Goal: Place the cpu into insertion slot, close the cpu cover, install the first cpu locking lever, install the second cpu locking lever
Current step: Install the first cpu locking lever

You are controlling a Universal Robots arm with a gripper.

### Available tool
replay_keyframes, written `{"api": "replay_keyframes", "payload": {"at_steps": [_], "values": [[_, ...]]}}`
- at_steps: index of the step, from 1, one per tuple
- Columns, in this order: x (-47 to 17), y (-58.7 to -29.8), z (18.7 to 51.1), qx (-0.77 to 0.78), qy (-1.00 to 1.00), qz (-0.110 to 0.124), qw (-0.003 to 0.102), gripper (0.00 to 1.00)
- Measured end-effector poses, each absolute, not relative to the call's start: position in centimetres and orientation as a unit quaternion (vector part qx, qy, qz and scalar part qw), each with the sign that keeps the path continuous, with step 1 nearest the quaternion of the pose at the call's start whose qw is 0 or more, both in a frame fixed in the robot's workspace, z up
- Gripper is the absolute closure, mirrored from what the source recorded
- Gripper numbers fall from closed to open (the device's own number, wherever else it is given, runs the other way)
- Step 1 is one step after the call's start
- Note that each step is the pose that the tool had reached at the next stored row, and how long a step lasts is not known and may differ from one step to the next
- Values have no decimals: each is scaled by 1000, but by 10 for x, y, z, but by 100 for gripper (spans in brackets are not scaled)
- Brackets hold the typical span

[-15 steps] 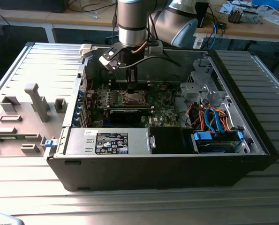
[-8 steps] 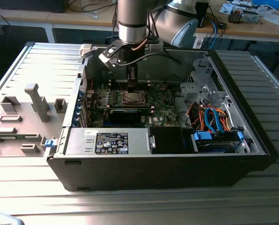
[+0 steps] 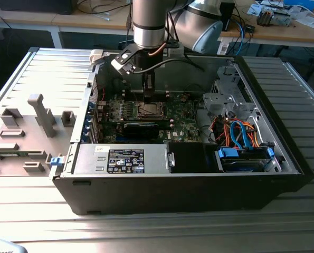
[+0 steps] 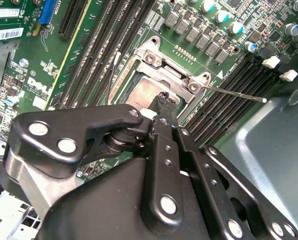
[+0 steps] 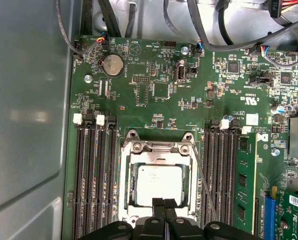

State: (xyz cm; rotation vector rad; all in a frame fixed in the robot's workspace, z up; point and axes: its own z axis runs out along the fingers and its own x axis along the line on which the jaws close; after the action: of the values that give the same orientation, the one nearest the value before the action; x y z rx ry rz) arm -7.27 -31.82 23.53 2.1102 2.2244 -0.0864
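The cpu (image 5: 159, 184) lies flat in the insertion slot (image 5: 160, 147), its silver top showing through the window of the cpu cover (image 5: 133, 167), which is folded down over it. My gripper (image 5: 164, 202) is shut, with nothing between its fingers, and its tips rest at the cover's edge beside the cpu (image 4: 142, 93). Two thin wire locking levers stand free of the socket and angle out over the memory slots; both show in the second wrist view. In the exterior view the gripper (image 3: 148, 94) reaches down into the open computer case just above the socket (image 3: 146, 110).
Long black memory slots (image 5: 96, 180) flank the socket on both sides. Cables (image 5: 224, 30) hang over the board's far end. The case wall (image 5: 28, 125) stands close by. A power supply (image 3: 125, 159), drive cage (image 3: 225, 97) and blue cables (image 3: 241, 134) fill the case.
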Motion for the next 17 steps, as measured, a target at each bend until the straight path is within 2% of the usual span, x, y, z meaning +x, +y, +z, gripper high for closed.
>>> {"api": "replay_keyframes", "payload": {"at_steps": [17], "values": [[-73,-318,235,666,744,-27,38,89]]}}
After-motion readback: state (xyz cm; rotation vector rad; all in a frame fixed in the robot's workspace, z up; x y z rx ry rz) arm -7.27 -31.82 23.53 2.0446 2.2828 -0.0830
